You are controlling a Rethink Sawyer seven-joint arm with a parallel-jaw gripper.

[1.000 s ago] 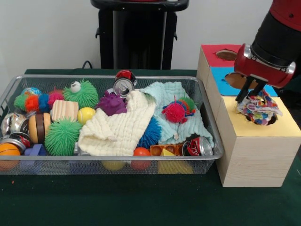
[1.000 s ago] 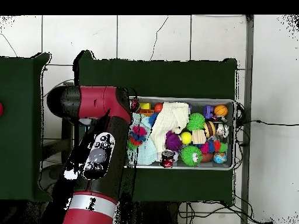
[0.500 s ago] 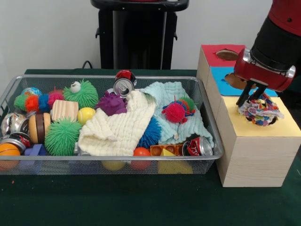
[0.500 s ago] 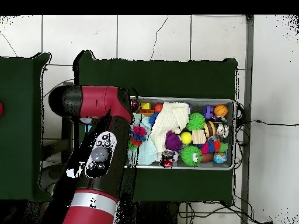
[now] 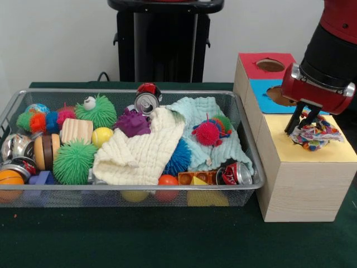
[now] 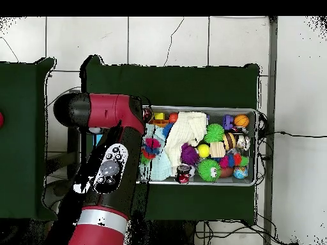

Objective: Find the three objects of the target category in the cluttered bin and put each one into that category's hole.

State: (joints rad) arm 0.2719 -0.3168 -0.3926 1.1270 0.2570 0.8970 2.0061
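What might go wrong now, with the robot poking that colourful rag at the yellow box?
The spotted cloth lies spread over the yellow box top, with the gripper at its edge. It may bunch up around the hole instead of dropping through. It might also cling to the gripper and lift away with it. Its right edge lies near the box's side, so a nudge might slide it off.

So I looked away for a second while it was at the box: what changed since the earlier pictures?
The gripper shifted toward the picture's right over the yellow-topped section of the wooden box, and the multicoloured dotted cloth moved with it, still over the hole in the yellow top. Whether the jaws hold it is unclear. The wire mesh bin and its contents stayed put.
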